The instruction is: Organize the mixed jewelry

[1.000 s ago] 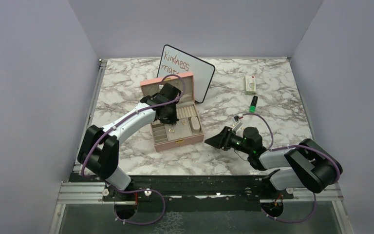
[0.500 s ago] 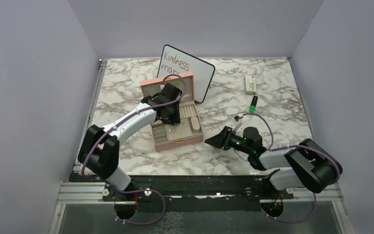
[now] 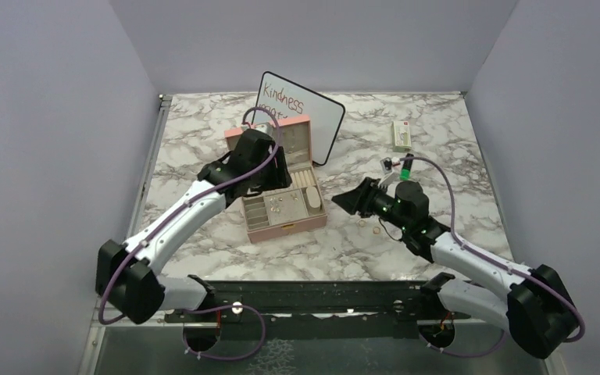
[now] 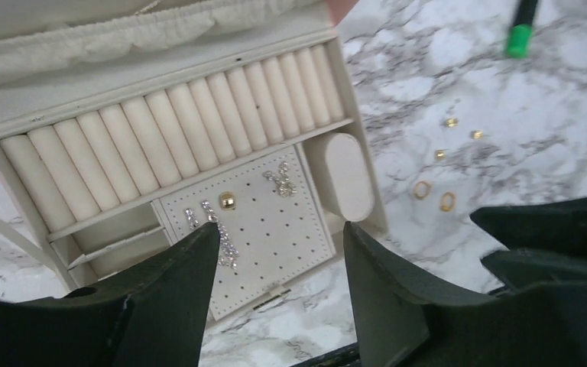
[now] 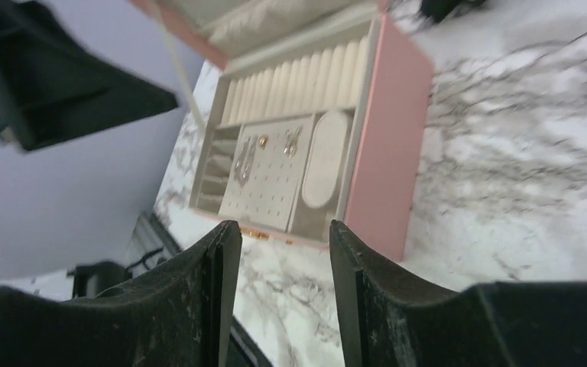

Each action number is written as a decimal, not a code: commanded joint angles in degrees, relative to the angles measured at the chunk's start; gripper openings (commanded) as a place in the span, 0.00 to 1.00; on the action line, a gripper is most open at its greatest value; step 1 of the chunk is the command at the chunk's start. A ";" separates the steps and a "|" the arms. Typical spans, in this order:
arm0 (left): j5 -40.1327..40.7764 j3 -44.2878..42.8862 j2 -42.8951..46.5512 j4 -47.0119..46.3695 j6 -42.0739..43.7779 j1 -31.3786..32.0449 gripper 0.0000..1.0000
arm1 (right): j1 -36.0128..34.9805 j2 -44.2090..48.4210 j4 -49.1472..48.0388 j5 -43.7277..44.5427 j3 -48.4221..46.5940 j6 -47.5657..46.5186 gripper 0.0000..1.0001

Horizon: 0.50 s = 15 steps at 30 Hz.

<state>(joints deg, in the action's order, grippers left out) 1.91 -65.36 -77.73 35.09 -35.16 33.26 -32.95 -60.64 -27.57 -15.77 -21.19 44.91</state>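
The open pink box (image 3: 291, 224) holds cream ring rolls (image 4: 176, 145) and a perforated pad (image 4: 275, 237). On the pad lie crystal drop earrings (image 4: 208, 226), a gold ball stud (image 4: 228, 199) and a small crystal piece (image 4: 280, 180). Loose mixed jewelry lies on the marble right of the box: two gold rings (image 4: 422, 189) and tiny gold studs (image 4: 451, 121), also seen from above as gold specks (image 3: 376, 230). My left gripper (image 4: 279, 245) hangs open and empty above the middle of the box. My right gripper (image 5: 283, 237) is open and empty, pointing at the box from its right (image 3: 342, 203).
A whiteboard (image 3: 312, 117) with red writing leans behind the box. A green-capped marker (image 3: 407, 164) and a white-green packet (image 3: 401, 135) lie at the back right. Lilac walls close in the marble table (image 3: 203, 117) on three sides.
My left gripper has opened and lifted back from the earring pad. My right arm has swung away from the near edge, uncovering loose gold pieces on the marble.
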 commanded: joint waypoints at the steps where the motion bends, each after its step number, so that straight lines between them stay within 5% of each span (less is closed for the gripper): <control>1: 0.40 4.36 10.49 -7.91 0.03 0.32 0.66 | -0.10 3.40 26.20 15.86 -7.68 -6.97 0.51; 6: 1.75 10.40 18.86 -13.83 1.17 0.32 0.85 | 0.47 1.06 42.07 26.73 -15.97 -8.92 0.53; 11: -1.38 17.52 23.89 -23.12 1.67 0.24 0.98 | 2.03 -5.22 49.54 31.68 -23.21 -9.42 0.76; 15: -5.00 21.96 24.88 -30.53 1.66 0.22 0.99 | 2.45 -11.12 51.37 31.02 -26.35 -11.73 0.74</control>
<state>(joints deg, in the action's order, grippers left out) 1.13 -46.65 -53.91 15.33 -34.39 33.26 -30.92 -67.40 16.36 11.09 -44.23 36.05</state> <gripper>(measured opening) 0.986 0.766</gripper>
